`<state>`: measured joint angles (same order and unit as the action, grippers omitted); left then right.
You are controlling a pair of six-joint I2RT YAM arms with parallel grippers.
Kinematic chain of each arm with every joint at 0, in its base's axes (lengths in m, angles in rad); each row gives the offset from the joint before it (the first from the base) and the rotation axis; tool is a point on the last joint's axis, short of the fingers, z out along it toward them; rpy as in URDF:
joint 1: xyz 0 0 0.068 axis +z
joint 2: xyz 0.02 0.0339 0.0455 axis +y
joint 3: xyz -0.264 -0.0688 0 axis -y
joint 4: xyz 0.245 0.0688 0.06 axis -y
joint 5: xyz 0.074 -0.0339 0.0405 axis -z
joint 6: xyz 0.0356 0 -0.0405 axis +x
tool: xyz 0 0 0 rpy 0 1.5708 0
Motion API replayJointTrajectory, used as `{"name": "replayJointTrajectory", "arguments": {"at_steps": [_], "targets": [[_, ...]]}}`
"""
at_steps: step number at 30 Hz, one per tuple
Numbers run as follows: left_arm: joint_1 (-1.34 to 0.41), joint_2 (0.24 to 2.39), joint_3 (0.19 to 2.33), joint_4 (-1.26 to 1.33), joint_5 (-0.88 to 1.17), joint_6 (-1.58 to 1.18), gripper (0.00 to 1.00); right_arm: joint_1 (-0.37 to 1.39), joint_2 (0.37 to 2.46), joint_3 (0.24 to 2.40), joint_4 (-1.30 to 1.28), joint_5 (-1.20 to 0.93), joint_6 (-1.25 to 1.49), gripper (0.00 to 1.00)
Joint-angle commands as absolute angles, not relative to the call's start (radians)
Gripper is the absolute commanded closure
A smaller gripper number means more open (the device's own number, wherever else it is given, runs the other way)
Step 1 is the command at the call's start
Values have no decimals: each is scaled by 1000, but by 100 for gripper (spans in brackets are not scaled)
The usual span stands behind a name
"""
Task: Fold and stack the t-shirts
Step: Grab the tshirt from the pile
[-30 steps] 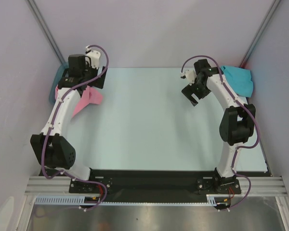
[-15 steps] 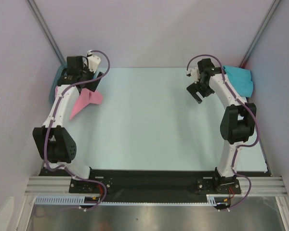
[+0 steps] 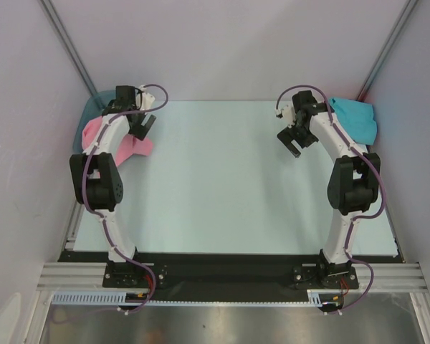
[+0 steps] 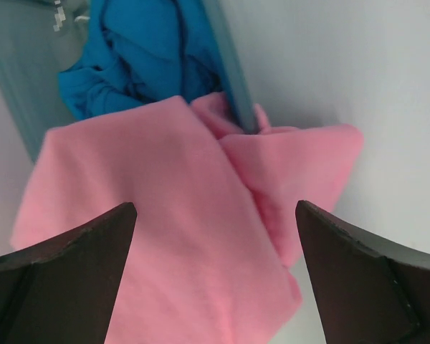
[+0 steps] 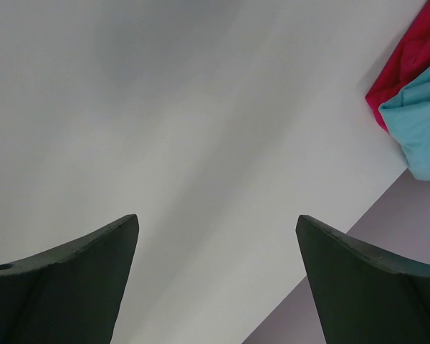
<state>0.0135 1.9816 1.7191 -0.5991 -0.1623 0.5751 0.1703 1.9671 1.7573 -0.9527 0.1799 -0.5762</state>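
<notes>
L hand [image 4: 215, 213] wide open, empty, over pink tee [image 4: 150, 186]; R hand [image 5: 216, 222] wide open, empty, over table [image 5: 165, 107].

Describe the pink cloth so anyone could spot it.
Start at the far left corner of the pale table. A grey-blue plastic tub sits there, and the light pink cloth tee drapes over its rim onto the table. Its tub neighbour is bright blue cloth.

Open claw [image 5: 215, 279] over bare table [image 5: 165, 129]; red tee [image 5: 408, 61], turquoise tee [image 5: 423, 125] far right.
</notes>
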Motion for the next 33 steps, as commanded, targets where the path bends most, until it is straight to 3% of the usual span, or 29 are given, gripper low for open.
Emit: {"name": "replayJointTrajectory", "arguments": {"at_steps": [1, 16, 19, 21, 22, 23, 24, 30, 33], "targets": [[40, 1982, 1799, -549, -267, 561, 0, 170, 1908, 1744, -939, 196, -577, 0], [60, 2054, 1769, -508, -293, 572, 0, 198, 1937, 1772, -937, 207, -583, 0], [66, 2074, 1778, -506, -295, 565, 6, 202, 1937, 1766, -939, 210, -586, 0], [71, 2082, 1781, -502, -299, 565, 30, 201, 1937, 1767, -937, 213, -586, 0], [71, 2083, 1784, -499, -304, 563, 47, 204, 1937, 1766, -937, 216, -586, 0], [72, 2083, 1786, -494, -310, 558, 86, 203, 1936, 1767, -936, 219, -586, 0], [74, 2082, 1787, -491, -319, 555, 100, 202, 1936, 1766, -937, 221, -587, 0], [72, 1964, 1792, -471, -215, 534, 100, 206, 1930, 1758, -937, 230, -589, 0], [49, 1863, 1827, -526, -56, 551, 100, 212, 1922, 1741, -928, 235, -595, 0]]}}
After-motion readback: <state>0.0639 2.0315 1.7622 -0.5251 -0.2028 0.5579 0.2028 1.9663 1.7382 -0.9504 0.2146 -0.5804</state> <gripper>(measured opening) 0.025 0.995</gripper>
